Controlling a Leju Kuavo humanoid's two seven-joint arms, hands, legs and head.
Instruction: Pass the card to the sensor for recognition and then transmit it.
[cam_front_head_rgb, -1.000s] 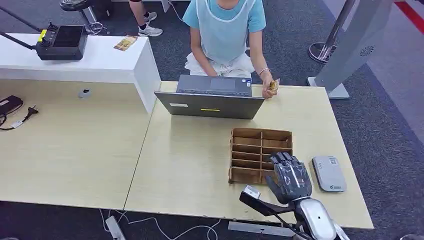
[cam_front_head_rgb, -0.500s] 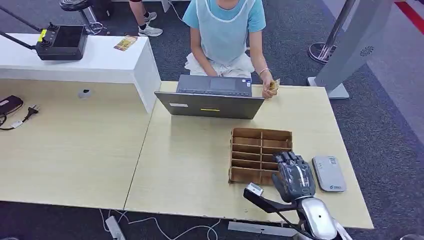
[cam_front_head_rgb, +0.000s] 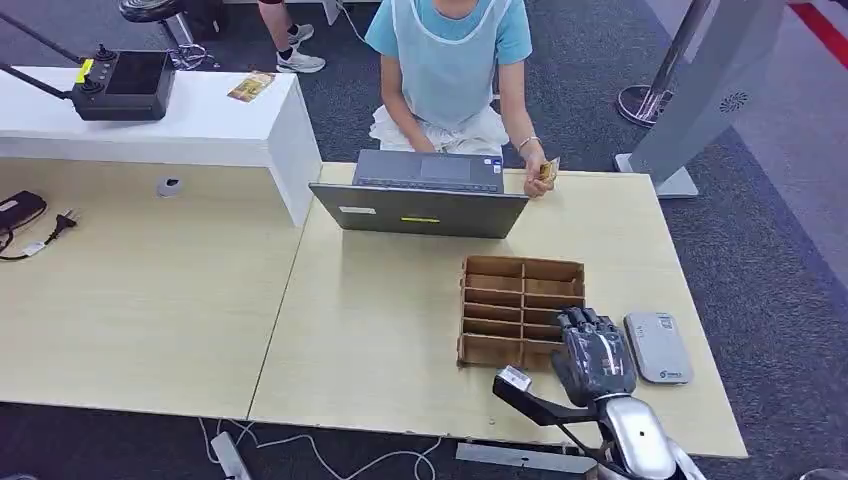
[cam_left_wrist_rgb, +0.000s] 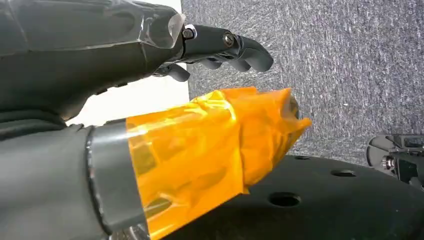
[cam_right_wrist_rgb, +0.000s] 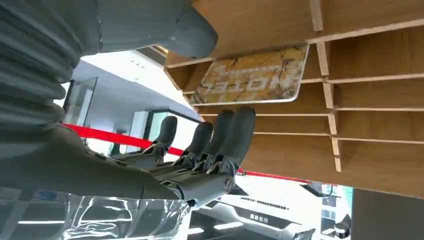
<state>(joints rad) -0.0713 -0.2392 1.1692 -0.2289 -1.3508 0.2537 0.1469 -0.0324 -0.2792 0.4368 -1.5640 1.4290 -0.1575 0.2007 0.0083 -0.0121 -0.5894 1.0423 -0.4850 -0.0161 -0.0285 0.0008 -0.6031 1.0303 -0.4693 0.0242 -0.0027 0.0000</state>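
Observation:
A card (cam_right_wrist_rgb: 252, 75) with a yellow-brown print stands in a slot of the wooden organizer (cam_front_head_rgb: 520, 285) (cam_right_wrist_rgb: 380, 55) on the table. My right hand (cam_front_head_rgb: 594, 352) (cam_right_wrist_rgb: 150, 150) hovers over the organizer's near right corner, beside the grey card sensor (cam_front_head_rgb: 658, 347). Its thumb (cam_right_wrist_rgb: 165, 22) lies on one side of the card and its fingers (cam_right_wrist_rgb: 220, 140) on the other, spread and not touching it. My left hand (cam_left_wrist_rgb: 165, 100) hangs above the carpet, its thumb wrapped in orange tape, holding nothing.
A person sits behind the open laptop (cam_front_head_rgb: 425, 195) and holds another card (cam_front_head_rgb: 547, 170) at the table's far edge. A white counter (cam_front_head_rgb: 200, 125) with a black controller (cam_front_head_rgb: 125, 85) and a third card (cam_front_head_rgb: 251, 86) stands at the far left. A grey gate post (cam_front_head_rgb: 700, 90) rises at the right.
My right hand has slid a little to the right and toward the table's near edge, closer to the sensor. The person and the cards have stayed put.

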